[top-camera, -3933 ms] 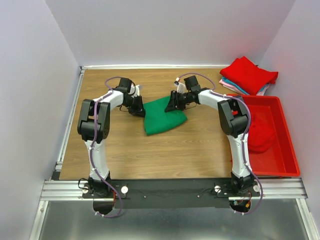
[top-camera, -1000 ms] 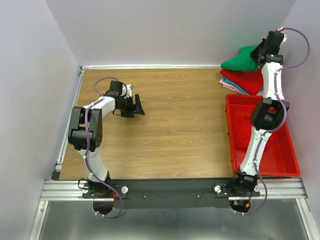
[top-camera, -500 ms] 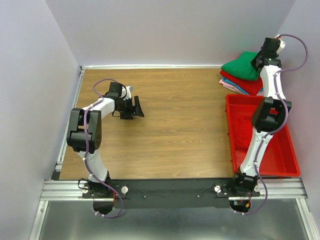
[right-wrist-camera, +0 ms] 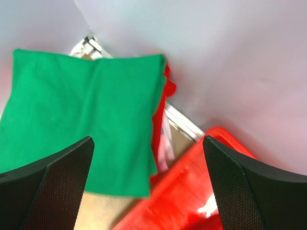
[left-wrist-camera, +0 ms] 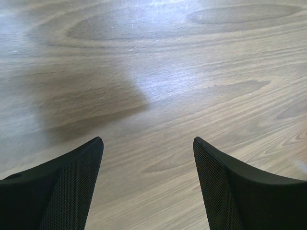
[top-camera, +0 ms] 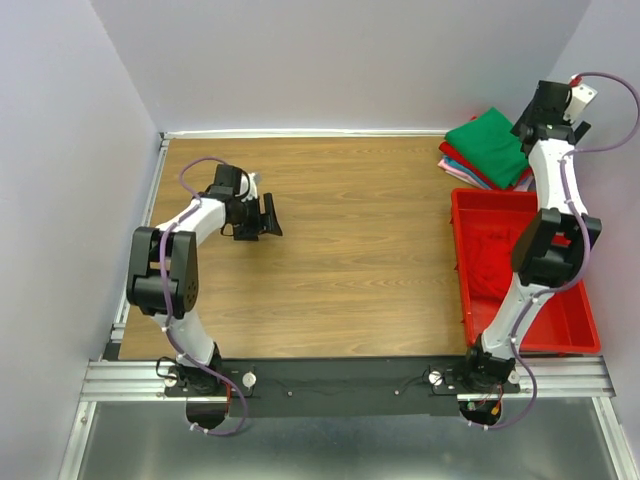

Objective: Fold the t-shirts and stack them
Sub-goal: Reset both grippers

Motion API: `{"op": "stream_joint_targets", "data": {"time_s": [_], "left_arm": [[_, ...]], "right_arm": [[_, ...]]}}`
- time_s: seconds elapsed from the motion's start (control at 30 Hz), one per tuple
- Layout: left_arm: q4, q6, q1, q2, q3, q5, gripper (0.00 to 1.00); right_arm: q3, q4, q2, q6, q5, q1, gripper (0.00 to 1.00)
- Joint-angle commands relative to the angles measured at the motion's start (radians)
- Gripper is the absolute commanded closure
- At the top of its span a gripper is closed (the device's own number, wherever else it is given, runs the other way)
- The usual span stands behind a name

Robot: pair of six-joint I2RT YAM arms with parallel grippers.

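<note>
A folded green t-shirt lies flat on top of the stack of folded t-shirts at the table's far right corner. Red, pink and light blue edges show beneath it. My right gripper hangs open just above and to the right of the stack, holding nothing. In the right wrist view the green t-shirt fills the left, with a red one peeking out under it, and my right gripper stands wide. My left gripper is open over bare wood at the left. Only the tabletop shows between the wide tips of my left gripper.
A red plastic bin stands along the right side, just in front of the stack, with red cloth inside. Its rim shows under my right gripper. Walls close in the table at the back and sides.
My right gripper has opened and let go of the green t-shirt, which has settled flat on the stack. The right wrist has drawn back to the right. The left gripper has shifted slightly left.
</note>
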Motion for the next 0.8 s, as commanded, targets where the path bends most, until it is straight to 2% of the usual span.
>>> {"op": "stream_joint_targets", "data": {"time_s": [0.0,0.1,0.2,0.3,0.33,0.43,0.57,0.77], "left_arm": [[0.009,-0.018,0.003,-0.116,-0.018,-0.069,0.16],[0.029,-0.022,0.003,-0.191,-0.04,-0.098,0.16],[0.05,-0.03,0.003,-0.28,-0.066,-0.116,0.16],[0.072,-0.049,0.002,-0.382,-0.101,-0.145,0.16],[0.076,-0.049,0.002,-0.409,-0.109,-0.15,0.16],[0.081,-0.059,-0.001,-0.508,-0.136,-0.191,0.16],[0.078,-0.067,-0.003,-0.623,-0.169,-0.231,0.16],[0.086,-0.084,-0.004,-0.761,-0.216,-0.23,0.16]], "right_arm": [[-0.087,-0.001,-0.131,-0.017,-0.005,-0.003,0.0],[-0.172,-0.001,-0.199,-0.031,-0.068,0.026,0.0],[-0.275,-0.001,-0.288,-0.045,-0.1,0.095,0.0],[-0.385,0.0,-0.386,-0.04,-0.128,0.225,0.0],[-0.41,0.0,-0.386,-0.04,-0.136,0.225,0.0],[-0.529,0.0,-0.464,0.021,-0.209,0.364,0.0],[-0.66,0.005,-0.538,0.099,-0.254,0.489,0.0],[-0.854,0.023,-0.636,0.205,-0.285,0.702,0.0]]}}
